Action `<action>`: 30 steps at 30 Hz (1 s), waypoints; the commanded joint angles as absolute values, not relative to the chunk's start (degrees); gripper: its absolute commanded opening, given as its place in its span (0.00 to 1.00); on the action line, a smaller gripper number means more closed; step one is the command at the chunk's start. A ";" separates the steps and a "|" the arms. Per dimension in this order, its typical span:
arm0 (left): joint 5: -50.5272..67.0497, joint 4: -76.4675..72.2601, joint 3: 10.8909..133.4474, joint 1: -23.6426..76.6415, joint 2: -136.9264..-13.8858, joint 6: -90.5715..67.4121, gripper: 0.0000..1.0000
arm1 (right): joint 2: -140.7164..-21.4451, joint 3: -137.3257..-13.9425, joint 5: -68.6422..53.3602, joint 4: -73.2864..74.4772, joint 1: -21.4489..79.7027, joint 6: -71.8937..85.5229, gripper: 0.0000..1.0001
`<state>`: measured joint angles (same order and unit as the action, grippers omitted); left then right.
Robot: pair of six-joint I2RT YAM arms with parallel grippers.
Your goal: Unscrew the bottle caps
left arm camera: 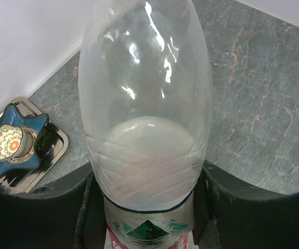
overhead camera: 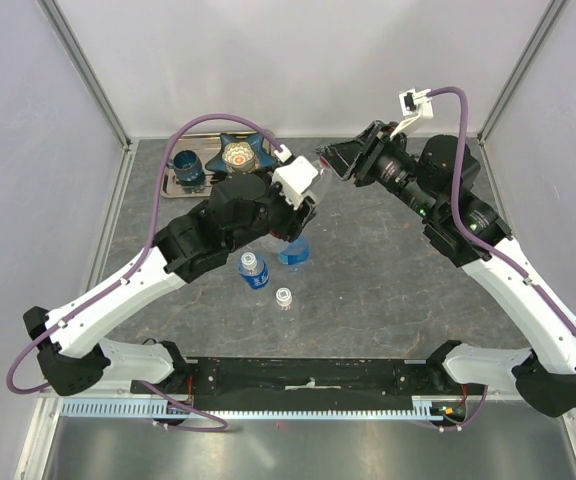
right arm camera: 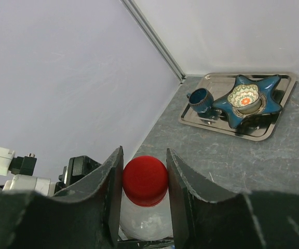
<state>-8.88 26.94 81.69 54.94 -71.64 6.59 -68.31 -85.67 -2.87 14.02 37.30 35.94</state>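
1. Bottles: the red-labelled bottle [overhead camera: 319, 181] is held above the tabletop [overhead camera: 388, 270], between the two arms, toward the far side. Its neck points at the right arm.
2. The left tool [overhead camera: 304, 197] is clenched around this bottle's body. In the left wrist view, the dark fingers [left arm camera: 45, 207] press in on either side of the clear plastic [left arm camera: 145, 129] just above the red label.
3. The right tool [overhead camera: 334, 160] is closed on the red cap [right arm camera: 145, 180]. The right wrist view shows the cap seated between both fingers [right arm camera: 110, 197], which touch it on the left and right. The clear shoulder of the bottle shows just below the cap.
4. Whether the red cap is loosened on its thread cannot be told.
5. Three other bottles stand upright on the tabletop, near the left arm and close together:
   - a blue-tinted bottle [overhead camera: 294, 250], nearest the held one
   - a blue-labelled bottle [overhead camera: 253, 270], just beside it on the left
   - a tiny bottle [overhead camera: 284, 298] with a pale cap, nearest the arm bases
6. A metal tray [overhead camera: 168, 186] sits at the far left corner, well apart from the bottles. It carries a dark blue mug [overhead camera: 186, 168] and a blue star-shaped dish [overhead camera: 240, 153] side by side, the dish patterned in its middle.
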 commanded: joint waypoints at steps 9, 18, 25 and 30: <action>-8.62 23.73 83.93 55.20 -70.67 7.82 0.18 | -66.36 -83.06 -1.58 14.68 37.18 33.58 0.00; 23.70 24.52 85.42 51.87 -66.88 4.32 0.14 | -61.26 -78.84 -15.63 6.77 37.09 27.17 0.00; 50.16 22.25 87.01 44.13 -67.67 -3.07 0.14 | -57.83 -77.61 -24.77 5.01 36.21 22.50 0.00; 64.05 16.36 85.96 39.65 -67.85 -9.65 0.15 | -55.55 -74.89 -33.73 1.59 35.68 20.39 0.00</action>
